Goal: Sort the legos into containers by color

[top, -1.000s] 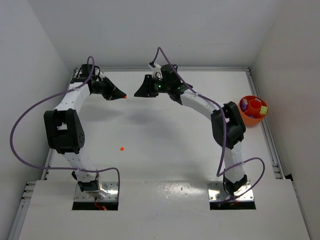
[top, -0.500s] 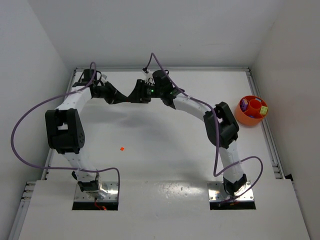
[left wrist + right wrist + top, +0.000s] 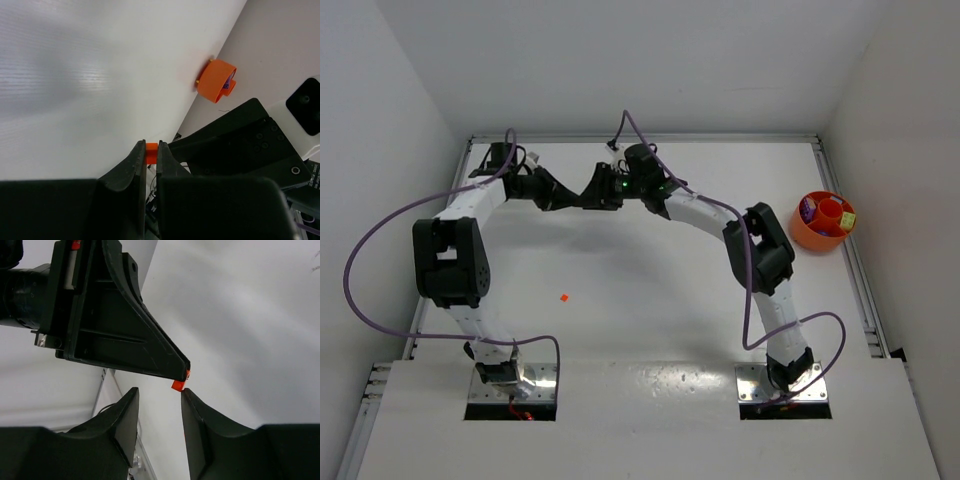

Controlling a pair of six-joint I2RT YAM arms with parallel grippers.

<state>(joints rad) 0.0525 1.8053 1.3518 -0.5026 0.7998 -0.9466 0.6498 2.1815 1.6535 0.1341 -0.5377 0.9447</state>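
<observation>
Since your left end effector (image 3: 151, 146) is pinched tight on the orange-red lego (image 3: 178, 385), with only a bit of brick poking past the tips, this looks to me like a mid-air handover over the far side of the worktop (image 3: 650, 290). Nearer the bases, a second orange-red lego (image 3: 564, 297) lies loose on the worktop, well apart from both arms, so that's one for later.

Moving right, your right end effector (image 3: 160, 391) is partly open. Its fingers sit just short of the held brick, which is closer to one finger than the other. As far as I can tell, nothing's touching yet.

My tip: there's hardly any brick exposed, so line it up with the middle of the gap first, then come in square to its free faces and close slowly. Don't release the left until the right clearly has it, or that little speck could drop and bounce.

Far right, the orange bowl (image 3: 816, 239) with cups inside sits by the worktop's edge. I'd guess the brick is headed there.
</observation>
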